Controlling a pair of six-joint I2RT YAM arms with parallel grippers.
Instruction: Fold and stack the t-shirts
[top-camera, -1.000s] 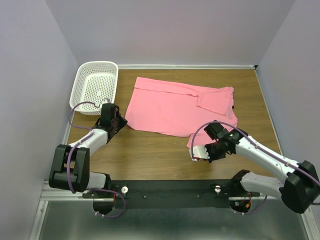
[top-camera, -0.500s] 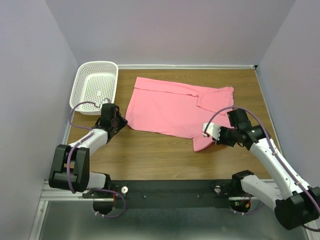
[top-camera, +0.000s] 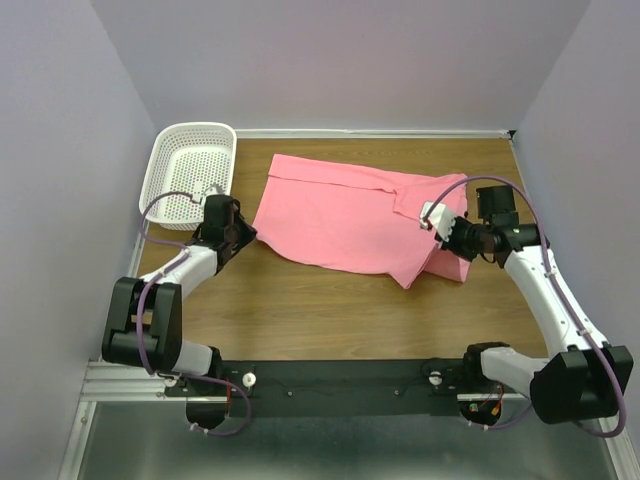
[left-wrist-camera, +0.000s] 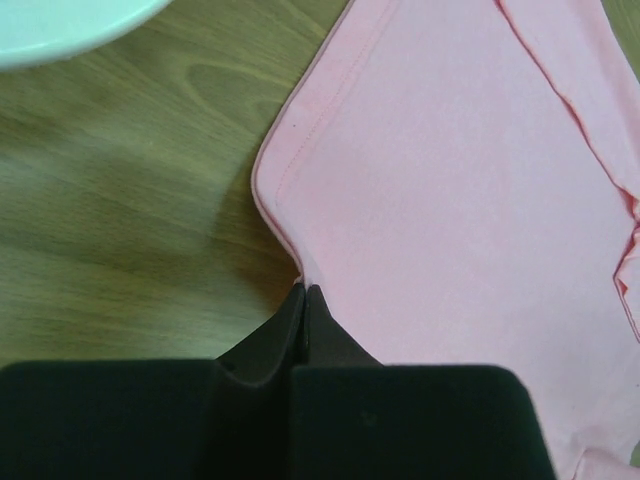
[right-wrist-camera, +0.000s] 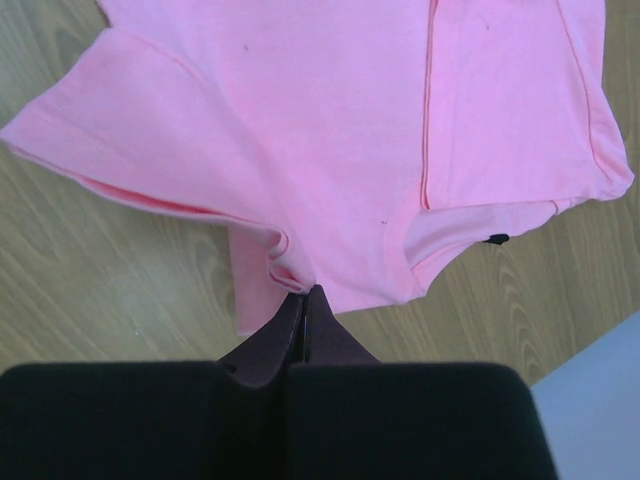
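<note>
The right gripper (right-wrist-camera: 304, 303), pinching a corner of the salmon-pink t-shirt (top-camera: 340, 215), has swung from the near side to above the right sleeve. The cloth trailing below its fingers is now doubled over.

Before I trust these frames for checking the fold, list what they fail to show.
- Left wrist view: basket, cut off by the top edge and blurred; only a pale rim shows.
- Right wrist view: small dark mark at the t-shirt edge, too small to identify.
- Top view: fabric inside the fold, covered by the upper layer.
</note>
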